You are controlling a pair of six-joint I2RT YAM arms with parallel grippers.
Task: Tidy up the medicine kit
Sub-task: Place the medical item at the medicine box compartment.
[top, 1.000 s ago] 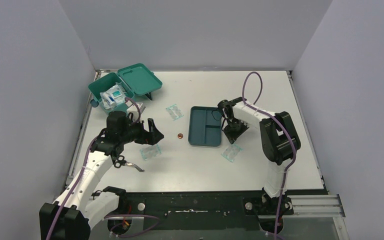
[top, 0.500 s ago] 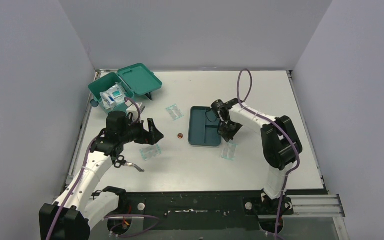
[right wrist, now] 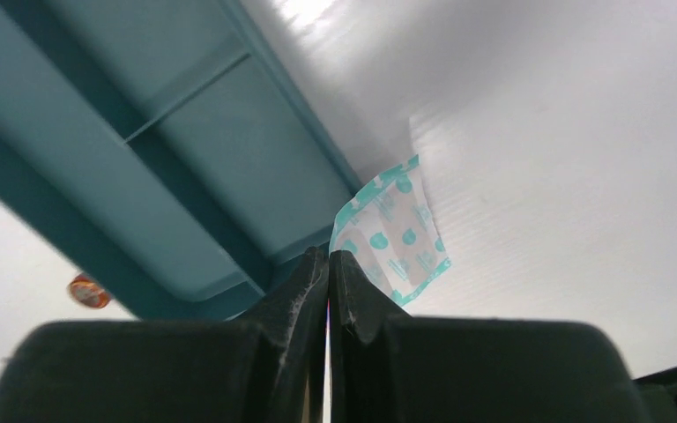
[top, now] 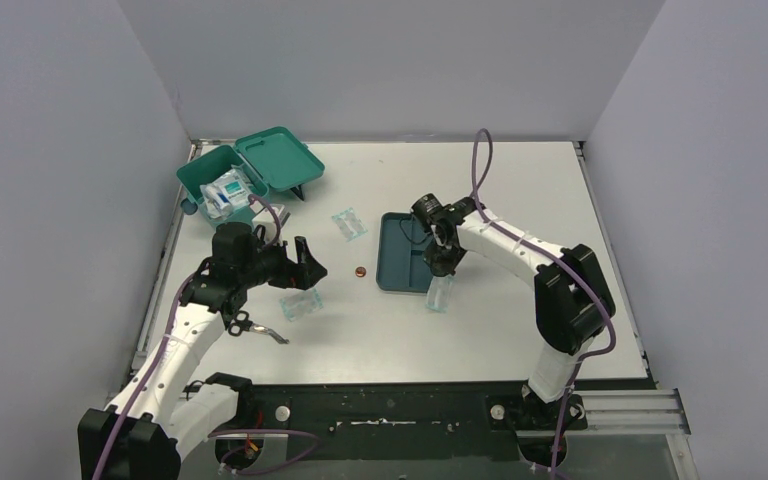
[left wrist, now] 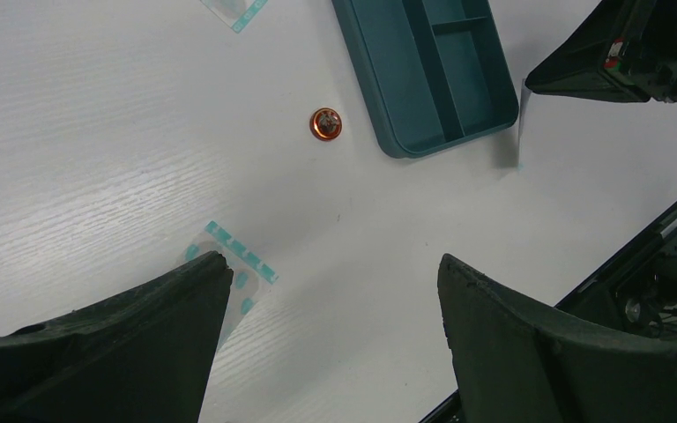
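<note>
The medicine kit (top: 222,172), a teal-green box, stands open at the far left with its lid (top: 280,158) laid back and white packets inside. My right gripper (top: 438,264) (right wrist: 328,256) is shut on a teal-printed plaster packet (top: 440,294) (right wrist: 394,233) (left wrist: 518,119). The packet hangs from its tips by the near right corner of the dark divided tray (top: 408,253) (right wrist: 185,132). My left gripper (top: 307,262) (left wrist: 332,264) hovers open over the table, and a second plaster packet (top: 300,305) (left wrist: 238,264) lies under its left finger.
A small copper disc (top: 359,271) (left wrist: 325,123) (right wrist: 88,291) lies left of the tray. A third plaster packet (top: 348,224) (left wrist: 234,9) lies between the kit and the tray. A small metal tool (top: 263,330) rests near the left arm.
My right gripper has swung left along the tray's near right side, carrying the plaster packet with it. The left arm has not moved.
</note>
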